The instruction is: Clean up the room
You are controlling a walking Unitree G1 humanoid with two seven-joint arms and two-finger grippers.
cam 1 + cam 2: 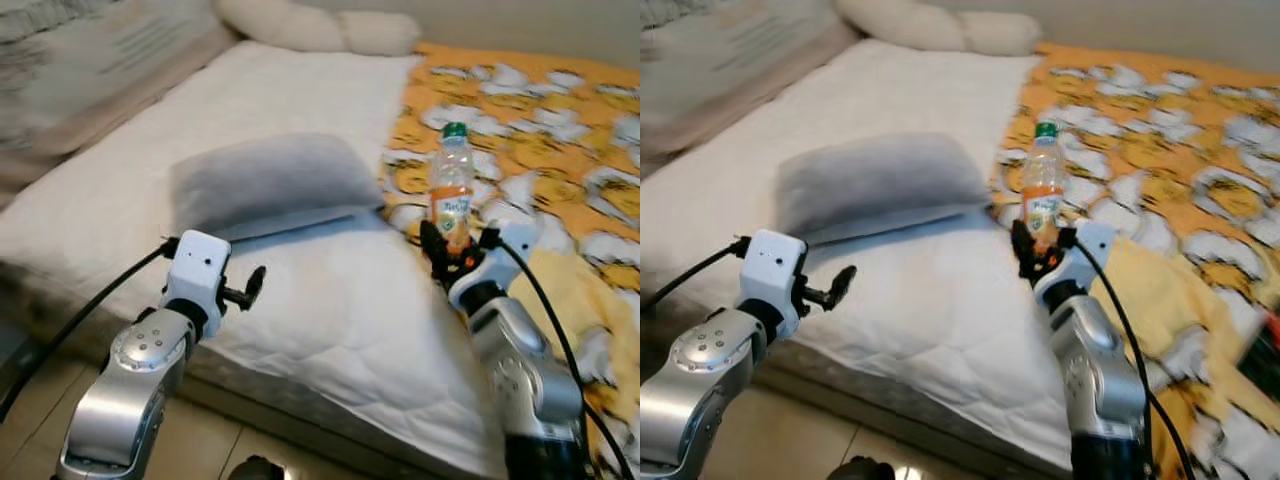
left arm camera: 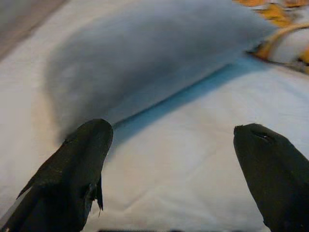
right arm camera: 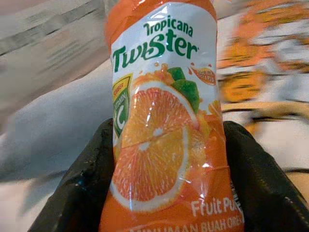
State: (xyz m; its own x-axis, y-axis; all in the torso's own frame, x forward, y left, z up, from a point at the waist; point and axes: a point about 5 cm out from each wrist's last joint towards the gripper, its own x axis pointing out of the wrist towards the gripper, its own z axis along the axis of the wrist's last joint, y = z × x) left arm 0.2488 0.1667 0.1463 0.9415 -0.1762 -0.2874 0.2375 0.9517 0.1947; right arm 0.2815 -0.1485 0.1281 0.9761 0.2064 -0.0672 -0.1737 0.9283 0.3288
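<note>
An orange juice bottle with a green cap and a Tropicana Twister label stands upright in my right gripper, which is shut on its lower part above the bed. My left gripper hovers open over the white mattress, a little in front of a grey pillow. Through the left wrist camera, the two black fingers stand wide apart with the grey pillow just beyond them and nothing between them.
An orange and white patterned blanket covers the right side of the bed. White pillows lie at the head. A large mattress with printed lettering leans at the far left. Tiled floor shows at the bed's near edge.
</note>
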